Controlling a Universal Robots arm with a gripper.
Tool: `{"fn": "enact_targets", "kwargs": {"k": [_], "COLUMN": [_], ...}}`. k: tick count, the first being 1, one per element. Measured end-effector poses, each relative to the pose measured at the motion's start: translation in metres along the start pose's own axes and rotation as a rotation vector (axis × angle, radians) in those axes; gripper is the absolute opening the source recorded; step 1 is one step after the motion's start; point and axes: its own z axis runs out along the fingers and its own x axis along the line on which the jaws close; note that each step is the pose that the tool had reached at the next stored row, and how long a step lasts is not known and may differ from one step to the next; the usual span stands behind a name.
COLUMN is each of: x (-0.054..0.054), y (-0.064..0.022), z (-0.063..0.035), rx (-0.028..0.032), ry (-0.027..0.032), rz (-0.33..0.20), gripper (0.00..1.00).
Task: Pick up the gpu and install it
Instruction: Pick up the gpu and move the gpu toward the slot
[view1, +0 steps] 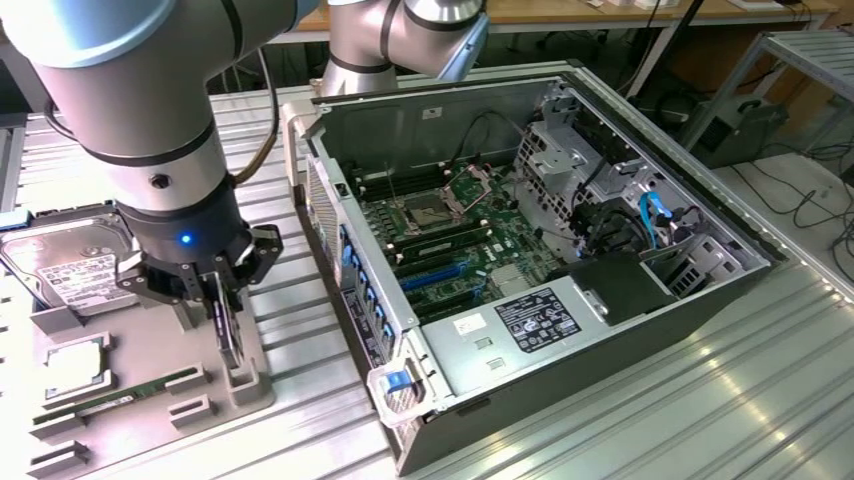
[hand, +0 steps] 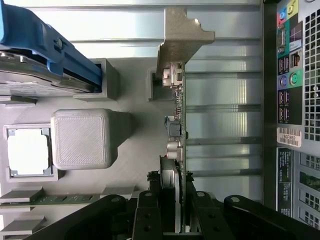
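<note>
You're looking at one gripper (view1: 220, 300) (hand: 172, 220), one gpu (view1: 230, 340) (hand: 177, 115), one hard drive (view1: 67, 265), one processor chip (view1: 74, 365) (hand: 27, 152), one RAM stick (view1: 127, 390) (hand: 65, 200) and one open computer case (view1: 441, 90).

The grey tray (view1: 160, 340) (hand: 135, 140), on the exterior view's left, holds the drive, chip and stick. The case, on the right, holds a motherboard (view1: 454, 230).

The gpu is held on edge above its tray slot, right under the gripper. The fingers are clamped on its fan end, one on each face, and its silver bracket points away.
</note>
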Motion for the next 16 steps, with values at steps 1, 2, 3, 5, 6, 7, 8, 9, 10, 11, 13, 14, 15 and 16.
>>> {"fn": "enact_targets", "kwargs": {"k": [1, 2, 3, 5, 6, 7, 8, 9, 10, 11, 13, 14, 15, 16], "x": [0.0, 0.0, 0.0, -0.0001, -0.0001, -0.0001, -0.0001, -0.0002, -0.0002, -0.0002, -0.0002, -0.0002, -0.0003, -0.0003], "y": [0.0, 0.0, 0.0001, 0.0001, 0.0001, 0.0001, 0.0001, 0.0002, 0.0002, 0.0002, 0.0002, 0.0002, 0.0002, 0.0002], "z": [-0.0006, -0.0012, -0.0018, -0.0029, -0.0035, -0.0041, -0.0054, -0.0061, -0.0066, -0.0072, -0.0085, -0.0088, -0.0092, -0.0098], "rx": [0.0, 0.0, 0.0, 0.0, 0.0, 0.0, -0.0001, 0.0, -0.0001, -0.0001, -0.0001, -0.0002, -0.0002, 0.0], "ry": [0.0, 0.0, 0.0, 0.0, 0.0, 0.0, 0.0, 0.0, 0.0, 0.0, 0.0, -0.0002, -0.0001, 0.0], "rz": [0.0, 0.0, 0.0, 0.0, 0.0, 0.0, 0.0, 0.0, 0.0, 0.0, 0.0, 0.0, 0.0, 0.0], "gripper": [0.28, 0.28, 0.28, 0.28, 0.28, 0.28, 0.28, 0.28, 0.28, 0.28, 0.28, 0.28, 0.28, 0.28]}}
